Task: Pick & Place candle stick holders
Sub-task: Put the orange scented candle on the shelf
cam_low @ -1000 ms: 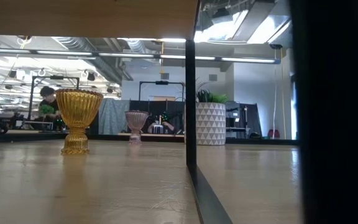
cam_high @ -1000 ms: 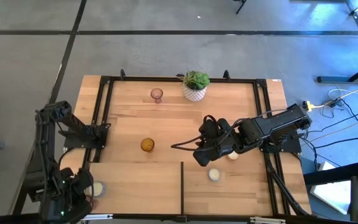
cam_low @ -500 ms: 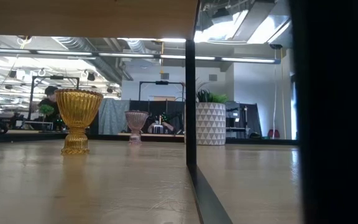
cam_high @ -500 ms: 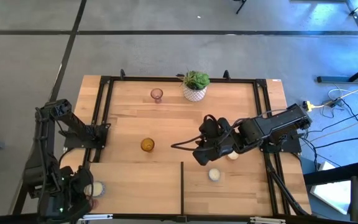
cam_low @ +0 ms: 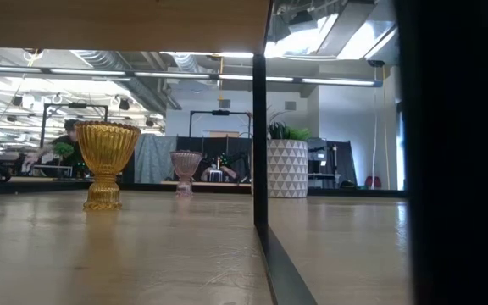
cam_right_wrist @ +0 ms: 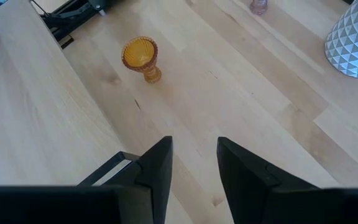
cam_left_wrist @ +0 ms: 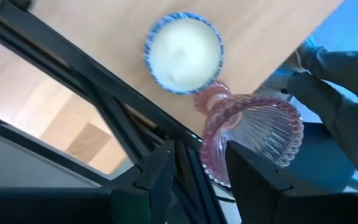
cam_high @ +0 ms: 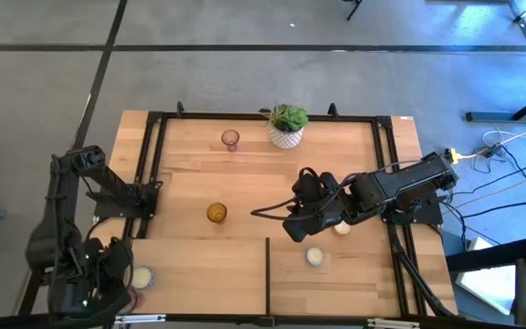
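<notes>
My left gripper (cam_left_wrist: pixel 197 149) is open over the table's near left corner (cam_high: pixel 117 274). Below it a pink ribbed glass candle stick holder (cam_left_wrist: pixel 253 134) shows tilted. Its foot is beside a white holder with a blue rim (cam_left_wrist: pixel 184 53) (cam_high: pixel 141 277), and its cup is partly behind one finger. My right gripper (cam_right_wrist: pixel 194 142) (cam_high: pixel 298 228) is open and holds nothing, above the table's middle. An amber holder (cam_high: pixel 215 213) (cam_right_wrist: pixel 140 56) and a second pink one (cam_high: pixel 230 139) stand upright on their feet. Two white holders (cam_high: pixel 314 257) (cam_high: pixel 342 228) sit near the right arm. My left gripper comes from above, pointing steeply down at the pink holder's cup (cam_left_wrist: pixel 219 165). One finger (cam_left_wrist: pixel 253 174) covers part of the cup, and I cannot tell whether it touches the glass.
A white patterned pot with a green plant (cam_high: pixel 287 128) stands at the far edge. A black frame (cam_high: pixel 153 155) runs around the table, and a black divider rail (cam_high: pixel 268 274) splits the near strip. Beyond the table a person (cam_low: pixel 64 140) shows in the low view.
My left arm has risen a little over the near left corner. The holders on the table and my right arm have kept still.
</notes>
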{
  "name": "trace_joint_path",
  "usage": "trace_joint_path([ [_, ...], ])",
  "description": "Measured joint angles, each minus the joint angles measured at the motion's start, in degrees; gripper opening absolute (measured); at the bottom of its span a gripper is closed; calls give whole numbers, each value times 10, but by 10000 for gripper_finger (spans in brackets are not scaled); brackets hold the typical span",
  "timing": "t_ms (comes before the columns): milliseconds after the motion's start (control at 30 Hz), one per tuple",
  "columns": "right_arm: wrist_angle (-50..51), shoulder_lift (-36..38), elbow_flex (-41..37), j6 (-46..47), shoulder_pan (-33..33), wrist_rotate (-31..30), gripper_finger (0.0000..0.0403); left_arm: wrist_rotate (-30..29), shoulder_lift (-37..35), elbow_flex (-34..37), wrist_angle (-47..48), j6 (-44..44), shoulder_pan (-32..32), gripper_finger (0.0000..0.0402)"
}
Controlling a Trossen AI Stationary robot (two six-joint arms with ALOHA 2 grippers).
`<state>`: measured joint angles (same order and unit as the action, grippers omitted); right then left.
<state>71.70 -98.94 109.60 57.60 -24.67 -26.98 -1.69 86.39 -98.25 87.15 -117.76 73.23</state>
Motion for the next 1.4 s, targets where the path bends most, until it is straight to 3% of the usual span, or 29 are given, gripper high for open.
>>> trace_joint_path([
  [200, 0, 0, 0, 0, 0, 0, 131, -16, -5, -25, 27, 4, 0, 141],
  [400, 0, 0, 0, 0, 0, 0, 131, -102, -23, -25, 29, 6, 0, 141],
  [533, 0, 0, 0, 0, 0, 0, 131, -241, -41, -25, 29, 32, -11, 141],
  [767, 0, 0, 0, 0, 0, 11, 131, -532, -73, -25, 29, 159, -68, 141],
  [1000, 14, 0, 0, -71, 1, 20, 131, -739, -80, -24, 29, 286, -153, 141],
  [1100, 23, 2, 0, -117, 2, 46, 131, -765, -80, -24, 29, 327, -205, 141],
  [1400, 29, 4, 0, -330, -16, 139, 131, -734, -69, -24, 13, 336, -353, 141],
])
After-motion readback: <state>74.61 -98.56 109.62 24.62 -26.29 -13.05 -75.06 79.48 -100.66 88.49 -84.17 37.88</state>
